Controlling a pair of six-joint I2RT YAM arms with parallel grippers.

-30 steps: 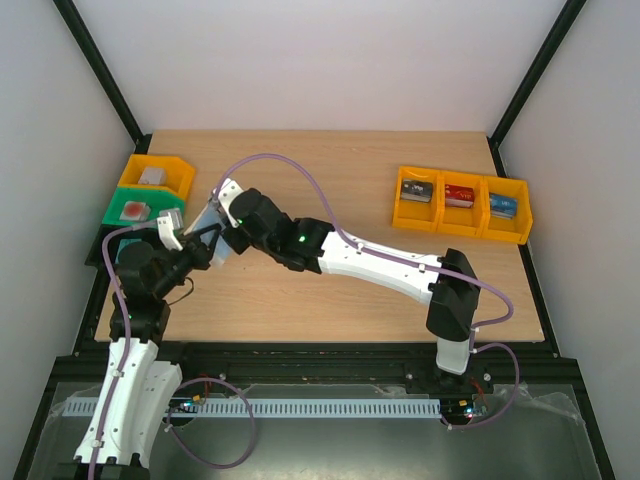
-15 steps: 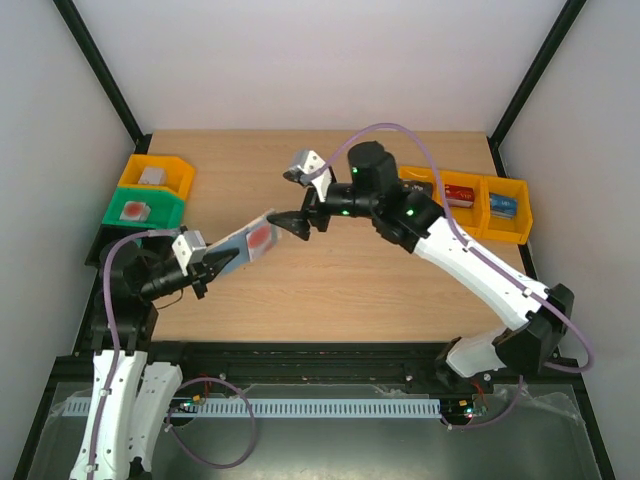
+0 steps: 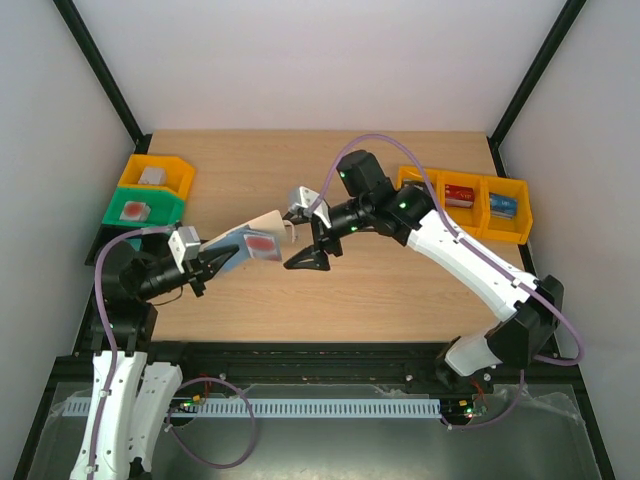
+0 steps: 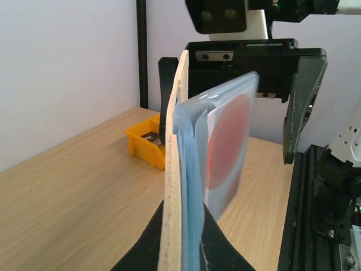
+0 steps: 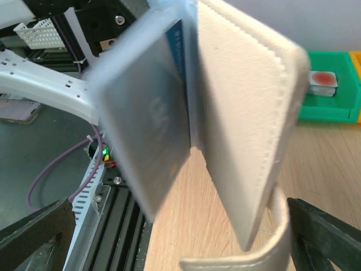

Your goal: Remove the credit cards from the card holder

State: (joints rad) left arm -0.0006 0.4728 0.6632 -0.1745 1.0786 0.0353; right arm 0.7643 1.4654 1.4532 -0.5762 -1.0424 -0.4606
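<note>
Shifted from 9 o'clock bins (image 3: pixel 128 205) to tabletop (image 3: pixel 350 300) centre: card holder (image 3: pixel 248 232), pinched by left fingers (image 3: pixel 210 265), red credit card (image 3: pixel 262 244) showing; right fingers (image 3: pixel 308 259) spread wide, flanking its 3 o'clock end.

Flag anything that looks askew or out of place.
Only the card holder: it hangs above the table in the left gripper, splayed open, a red-marked card still in its pocket. The right gripper stands open beside it, empty.
</note>
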